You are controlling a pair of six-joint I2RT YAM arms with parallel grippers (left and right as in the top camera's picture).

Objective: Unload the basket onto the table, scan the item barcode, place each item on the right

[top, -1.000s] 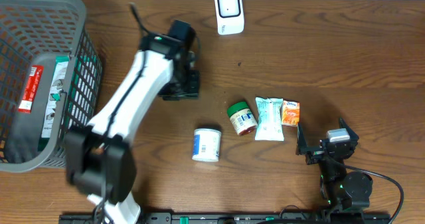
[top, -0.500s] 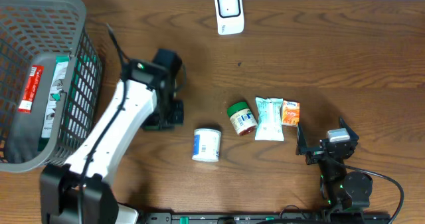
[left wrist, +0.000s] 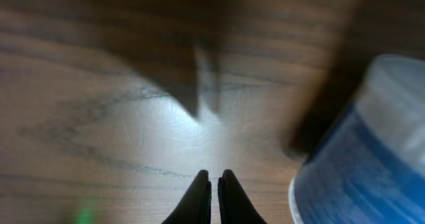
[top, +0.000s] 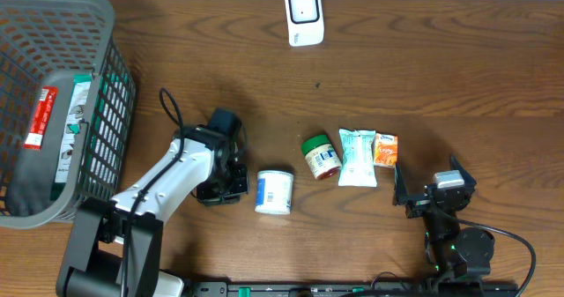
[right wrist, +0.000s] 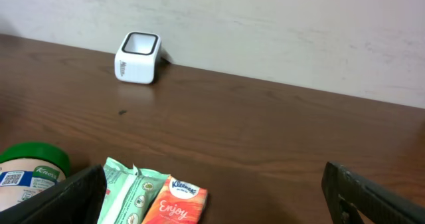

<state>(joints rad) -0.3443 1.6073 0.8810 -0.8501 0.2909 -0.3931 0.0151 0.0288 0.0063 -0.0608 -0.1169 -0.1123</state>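
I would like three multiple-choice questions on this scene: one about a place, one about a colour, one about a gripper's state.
1. Where is the white scanner? A. in the basket B. at the far edge of the table C. between the tissue packs
2. What colour is the Knorr jar's lid? A. red B. yellow C. green
3. How is the left gripper? A. shut, empty B. wide open C. shut on the jar
Answers: B, it stands alone there; C, seen from overhead; A, its jaws meet with nothing between.
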